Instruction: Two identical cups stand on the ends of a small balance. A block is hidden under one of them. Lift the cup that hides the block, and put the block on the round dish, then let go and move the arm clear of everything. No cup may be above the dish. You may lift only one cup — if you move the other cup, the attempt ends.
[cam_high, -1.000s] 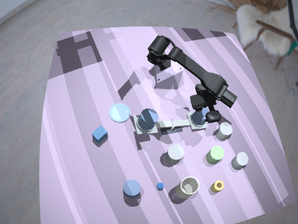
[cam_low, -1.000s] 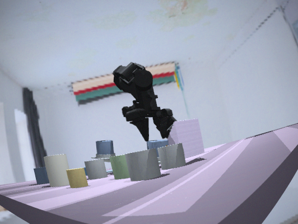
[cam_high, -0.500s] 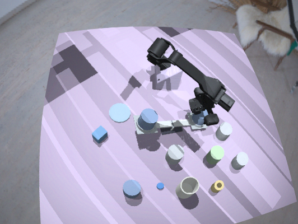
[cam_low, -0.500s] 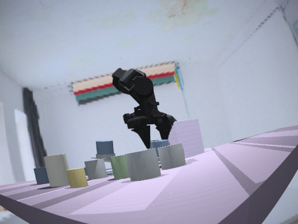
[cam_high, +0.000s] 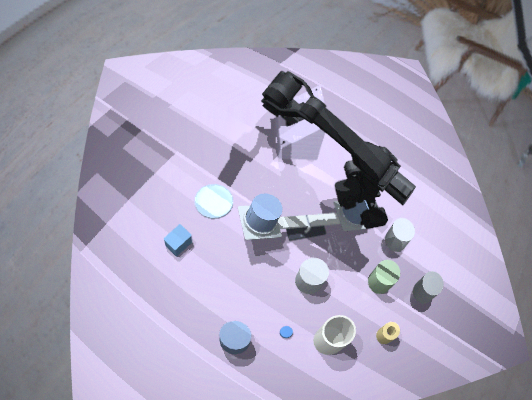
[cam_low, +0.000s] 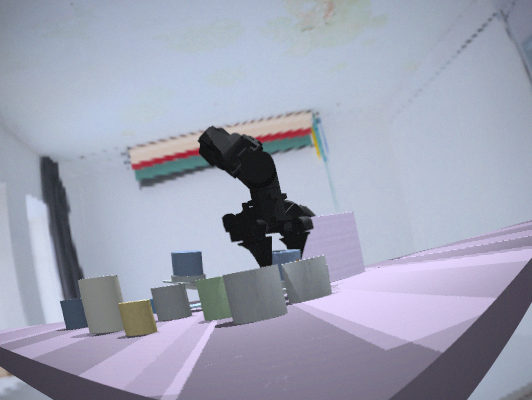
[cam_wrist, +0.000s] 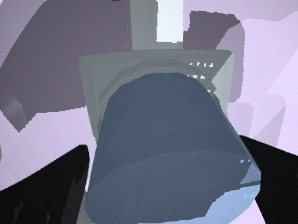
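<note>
A small grey balance (cam_high: 300, 222) (cam_wrist: 100, 76) carries two identical blue cups. The left cup (cam_high: 263, 212) (cam_low: 187, 263) stands free on its pad. The right cup (cam_high: 354, 214) (cam_low: 286, 256) (cam_wrist: 166, 156) stands on the other pad, mostly hidden under my gripper in the top view. My gripper (cam_high: 357, 215) (cam_low: 272, 250) (cam_wrist: 164, 148) is lowered around this right cup, with one black finger on each side of it, and it is open. The round pale blue dish (cam_high: 213, 201) lies left of the balance. No block shows under either cup.
A blue cube (cam_high: 178, 239) lies left of the balance. Grey cylinders (cam_high: 313, 275) (cam_high: 401, 234) (cam_high: 428, 287), a green cylinder (cam_high: 384, 276), a white hollow cup (cam_high: 337, 334), a yellow ring (cam_high: 388, 332), a blue cylinder (cam_high: 235, 336) and a small blue disc (cam_high: 286, 332) stand nearer the front.
</note>
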